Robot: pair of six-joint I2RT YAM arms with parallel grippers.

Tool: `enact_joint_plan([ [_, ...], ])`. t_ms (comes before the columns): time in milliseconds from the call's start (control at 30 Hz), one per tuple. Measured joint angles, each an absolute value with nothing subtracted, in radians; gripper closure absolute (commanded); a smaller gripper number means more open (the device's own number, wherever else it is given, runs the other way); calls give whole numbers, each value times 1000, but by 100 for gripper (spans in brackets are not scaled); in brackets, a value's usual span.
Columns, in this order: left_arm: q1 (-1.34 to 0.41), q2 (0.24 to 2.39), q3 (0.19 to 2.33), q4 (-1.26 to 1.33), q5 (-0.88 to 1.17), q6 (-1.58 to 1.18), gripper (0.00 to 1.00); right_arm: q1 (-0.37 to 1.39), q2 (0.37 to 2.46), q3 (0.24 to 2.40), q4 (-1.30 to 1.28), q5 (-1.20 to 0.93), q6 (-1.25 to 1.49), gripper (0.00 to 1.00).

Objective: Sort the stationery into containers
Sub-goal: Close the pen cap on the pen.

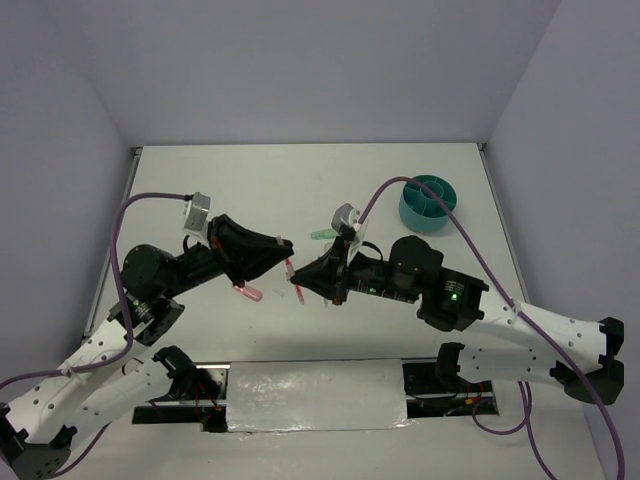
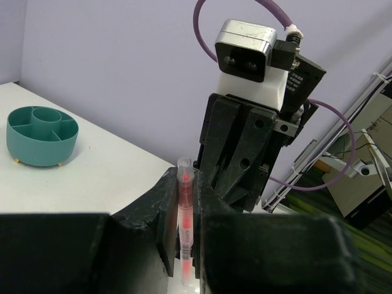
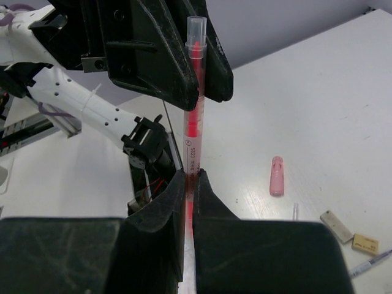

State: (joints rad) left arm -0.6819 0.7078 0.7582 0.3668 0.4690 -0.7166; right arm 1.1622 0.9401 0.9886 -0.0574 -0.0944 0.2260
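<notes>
The thin pink pen (image 1: pixel 292 270) is held in the air between both grippers above the table's middle. My left gripper (image 2: pixel 185 226) is shut on one end of the pen (image 2: pixel 185 208). My right gripper (image 3: pixel 191 184) is shut on the other end of the pen (image 3: pixel 195 116), facing the left gripper (image 3: pixel 165 55). The teal organiser cup (image 1: pixel 428 203) stands at the far right and also shows in the left wrist view (image 2: pixel 41 136). A pink capsule (image 1: pixel 248 293) lies below the left gripper (image 1: pixel 284 250), and a mint-green capsule (image 1: pixel 322 236) lies behind the right gripper (image 1: pixel 302 284).
In the right wrist view the pink capsule (image 3: pixel 277 176), a grey-tan block (image 3: pixel 337 225), a second tan block (image 3: pixel 365 244) and the slim grey pen (image 3: pixel 370 264) lie on the white table. Purple cables arch over both arms.
</notes>
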Motion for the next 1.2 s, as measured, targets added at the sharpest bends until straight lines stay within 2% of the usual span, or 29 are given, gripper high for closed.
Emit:
enact_joint_plan([
  [33, -682, 702, 756, 364, 468, -717, 100, 1162, 940, 989, -58, -107, 224, 100],
  [100, -682, 690, 756, 357, 468, -719, 100, 1158, 940, 986, -48, -138, 223, 94],
  [233, -685, 670, 759, 333, 470, -719, 100, 1156, 940, 962, 0, -183, 227, 91],
  [367, -685, 670, 762, 324, 473, -725, 100, 1152, 939, 945, 31, -202, 238, 100],
  [633, -685, 673, 762, 342, 473, -752, 100, 1147, 944, 923, 91, -224, 268, 100],
  [733, -685, 691, 776, 329, 471, -759, 85, 1146, 947, 923, 90, -218, 275, 100],
  [767, -685, 697, 781, 324, 469, -760, 76, 1145, 947, 923, 89, -214, 277, 100],
  [833, -685, 702, 785, 316, 467, -761, 70, 1144, 947, 923, 89, -209, 281, 100],
  [1000, -686, 703, 790, 292, 466, -763, 65, 1145, 947, 921, 97, -206, 287, 100],
  [1033, -687, 703, 791, 284, 465, -762, 58, 1145, 947, 921, 97, -203, 288, 100],
  [1100, -687, 702, 793, 263, 464, -758, 52, 1145, 947, 919, 105, -199, 288, 100],
  [1167, -687, 702, 793, 244, 464, -758, 54, 1145, 945, 918, 113, -194, 287, 100],
  [1200, -687, 702, 793, 236, 464, -758, 65, 1145, 943, 917, 112, -190, 287, 100],
])
